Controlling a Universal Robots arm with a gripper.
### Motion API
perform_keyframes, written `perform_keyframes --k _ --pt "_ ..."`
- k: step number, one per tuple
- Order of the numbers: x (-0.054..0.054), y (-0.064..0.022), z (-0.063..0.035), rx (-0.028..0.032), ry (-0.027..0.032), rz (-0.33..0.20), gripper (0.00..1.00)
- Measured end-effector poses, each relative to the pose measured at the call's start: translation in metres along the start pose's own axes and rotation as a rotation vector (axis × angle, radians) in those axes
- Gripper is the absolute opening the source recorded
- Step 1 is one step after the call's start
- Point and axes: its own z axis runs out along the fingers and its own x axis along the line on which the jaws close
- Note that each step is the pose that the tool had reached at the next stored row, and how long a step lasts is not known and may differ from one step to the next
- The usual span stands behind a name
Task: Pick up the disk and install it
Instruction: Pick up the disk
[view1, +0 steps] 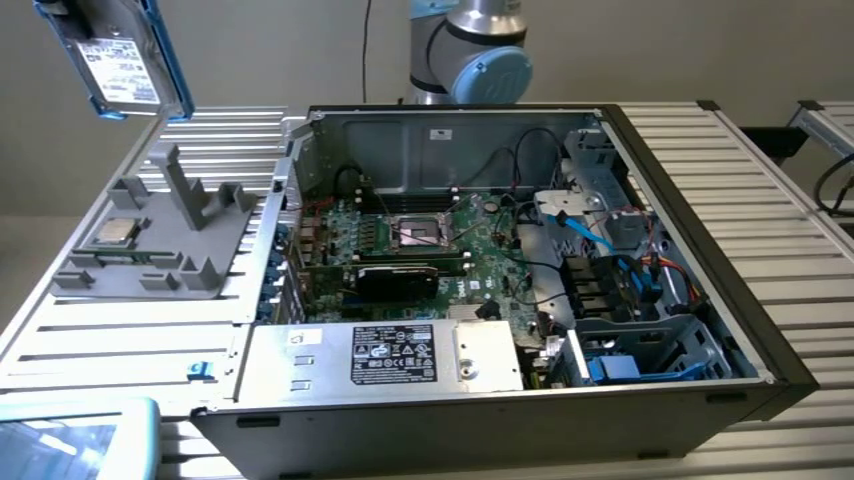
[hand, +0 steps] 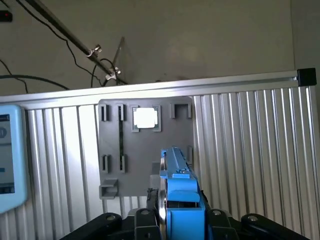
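Disk, flat silver-grey drive in bright blue plastic carrier (view1: 123, 58), hangs above the grey plastic holder (view1: 147, 240); exterior view shows its white label (view1: 115, 74), unreadable. Wrist view: black gripper (hand: 182, 217) clamps it edge-on.

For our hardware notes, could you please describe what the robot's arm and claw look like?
The arm is made of silver-grey tubular segments, with a round light-blue cap on its joint. The claw is black, built from angular linked bars joined by round pivot pins. No markings can be made out on either.
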Motion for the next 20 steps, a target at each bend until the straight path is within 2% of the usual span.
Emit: perform_keyframes --k 6,15,20 --pt "0.003 -0.0261 -0.0114 0.0001 -0.0003 0.000 0.37" --pt "0.008 -0.0627 -0.0349 0.0000 -0.0003 0.000 0.37" --pt "0.014 -0.0836 -0.0401 -0.0009 -0.0002 0.000 0.37"
